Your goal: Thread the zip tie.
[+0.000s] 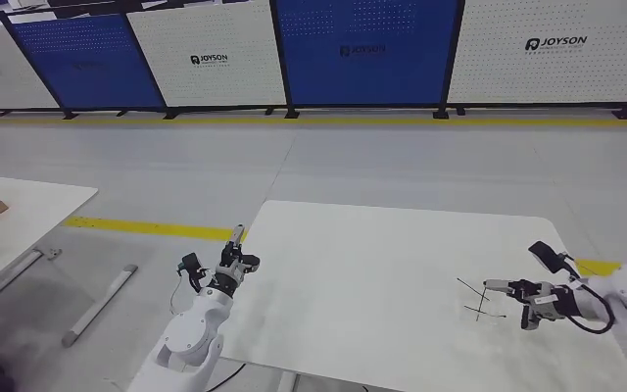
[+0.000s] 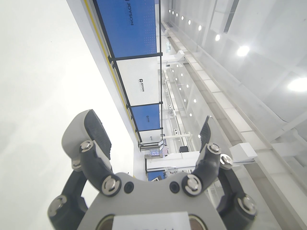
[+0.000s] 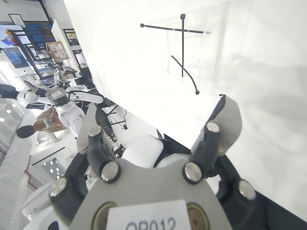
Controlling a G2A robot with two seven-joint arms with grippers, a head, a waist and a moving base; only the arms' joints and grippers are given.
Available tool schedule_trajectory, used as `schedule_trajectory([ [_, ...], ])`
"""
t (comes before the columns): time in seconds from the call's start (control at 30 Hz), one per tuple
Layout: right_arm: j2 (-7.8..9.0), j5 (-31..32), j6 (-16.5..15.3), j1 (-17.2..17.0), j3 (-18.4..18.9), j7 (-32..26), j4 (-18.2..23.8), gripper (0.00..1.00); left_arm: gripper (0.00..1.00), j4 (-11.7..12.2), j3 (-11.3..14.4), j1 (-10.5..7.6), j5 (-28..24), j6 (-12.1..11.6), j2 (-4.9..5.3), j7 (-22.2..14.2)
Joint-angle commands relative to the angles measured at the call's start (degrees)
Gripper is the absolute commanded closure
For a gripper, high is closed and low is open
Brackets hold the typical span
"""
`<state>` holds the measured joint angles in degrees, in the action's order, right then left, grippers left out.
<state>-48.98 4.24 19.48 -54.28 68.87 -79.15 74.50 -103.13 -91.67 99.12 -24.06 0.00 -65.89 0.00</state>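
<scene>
Jaws on both grippers are standing wide open and holding nothing: the left gripper (image 2: 151, 125) is hanging at the table's 9 o'clock edge, while the right gripper (image 1: 497, 286) is hovering low over its 3 o'clock side. The table (image 1: 392, 245) is stretching broad and white between them, giving plenty of room toward 9 and 12 o'clock for bringing the two arms together. Its 3 o'clock edge is sitting close behind the right gripper, so an outward sweep there is risking a push off the top. Three black ties (image 3: 182, 48) are lying flat and crossed at about 9 o'clock of the right gripper, well apart from the left one. They are looking light, thin, springy and slick, so they are likely sliding away rather than lifting, and a pull on one is probably dragging the ones it is crossing. The curved tie (image 3: 177, 61) is lying nearest the jaws. Its head (image 3: 197, 92), being the thickest part, is looking like the best place to pinch, leaving the tail (image 3: 172, 56) free for threading.
</scene>
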Motion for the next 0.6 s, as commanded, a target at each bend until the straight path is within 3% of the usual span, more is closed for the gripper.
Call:
schedule_trajectory([
  [0.0, -0.12, 2.24, 0.00, -0.45, -1.50, 1.12, -0.02, 0.00, 0.00, 0.00, 0.00, 0.00, 0.00, 0.00, 0.00, 0.00],
  [0.3, -0.46, 2.92, 0.00, 0.44, -2.86, 1.21, -1.10, 0.00, 0.00, 0.00, 0.00, 0.00, 0.00, 0.00, 0.00, 0.00],
  [0.57, -0.05, 0.38, -1.37, -1.26, -0.82, 2.99, -2.11, 0.00, 0.00, 0.00, 0.00, 0.00, 0.00, 0.00, 0.00, 0.00],
])
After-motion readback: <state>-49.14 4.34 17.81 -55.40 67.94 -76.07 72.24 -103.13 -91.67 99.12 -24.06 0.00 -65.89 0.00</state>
